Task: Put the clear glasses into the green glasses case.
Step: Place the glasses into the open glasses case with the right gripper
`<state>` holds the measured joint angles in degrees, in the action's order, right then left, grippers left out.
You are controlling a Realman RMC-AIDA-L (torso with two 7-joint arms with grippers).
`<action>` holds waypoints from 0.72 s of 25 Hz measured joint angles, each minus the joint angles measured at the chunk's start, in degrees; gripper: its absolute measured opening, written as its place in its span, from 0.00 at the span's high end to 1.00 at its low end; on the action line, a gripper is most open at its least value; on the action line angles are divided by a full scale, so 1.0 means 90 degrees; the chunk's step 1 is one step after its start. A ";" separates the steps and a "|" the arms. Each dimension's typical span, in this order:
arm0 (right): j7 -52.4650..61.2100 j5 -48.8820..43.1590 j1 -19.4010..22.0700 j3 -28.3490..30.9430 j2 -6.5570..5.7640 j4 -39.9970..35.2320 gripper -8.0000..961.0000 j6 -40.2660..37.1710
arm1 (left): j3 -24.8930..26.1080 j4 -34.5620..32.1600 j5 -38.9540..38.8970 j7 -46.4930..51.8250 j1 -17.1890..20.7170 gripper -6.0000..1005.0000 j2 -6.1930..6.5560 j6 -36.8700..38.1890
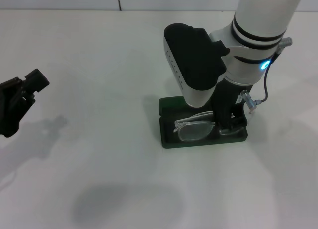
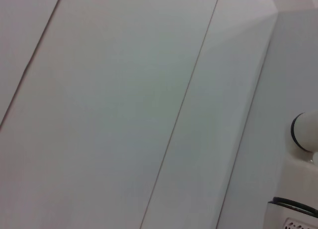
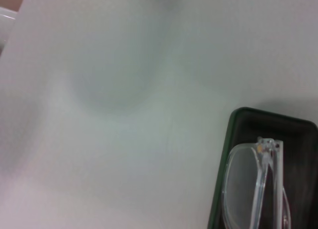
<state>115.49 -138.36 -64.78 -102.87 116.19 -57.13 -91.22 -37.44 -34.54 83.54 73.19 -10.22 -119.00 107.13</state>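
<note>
Right gripper [image 1: 233, 120] is down at the right end of the open green glasses case [image 1: 169, 139], which sits mid-table on the white table [image 1: 99, 65]. Clear glasses [image 1: 195, 129] lie folded inside the case, lenses toward the near edge, just left of the gripper and apparently touching it at their right end; can't tell if the fingers are spread or pinching the frame, the arm hides them. Right wrist view shows the glasses [image 3: 248, 184] lying on the case's dark lining [image 3: 298, 139]. Left gripper [image 1: 22, 97] is parked well apart at the left edge, fingers unclear.
</note>
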 joint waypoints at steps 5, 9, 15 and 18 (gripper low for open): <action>0.0044 0.0056 0.0002 0.0016 0.0000 0.0002 0.89 0.0000 | 0.0000 0.0000 0.0018 0.0001 0.0002 0.93 -0.0004 0.0000; 0.0093 0.0068 -0.0019 0.0033 0.0000 0.0053 0.89 0.0002 | 0.0000 0.0001 0.0050 0.0002 -0.0004 0.93 -0.0012 0.0000; 0.0137 0.0071 -0.0032 0.0034 0.0000 0.0089 0.89 0.0019 | 0.0000 0.0063 0.0097 -0.0035 -0.0023 0.93 -0.0019 0.0000; 0.0183 0.0059 -0.0032 0.0037 0.0000 0.0092 0.89 0.0025 | 0.0000 0.0078 0.0097 -0.0047 -0.0027 0.93 -0.0019 0.0000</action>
<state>117.13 -137.82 -65.07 -102.54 116.19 -56.31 -90.99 -37.44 -33.83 84.41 72.76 -10.46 -119.18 107.13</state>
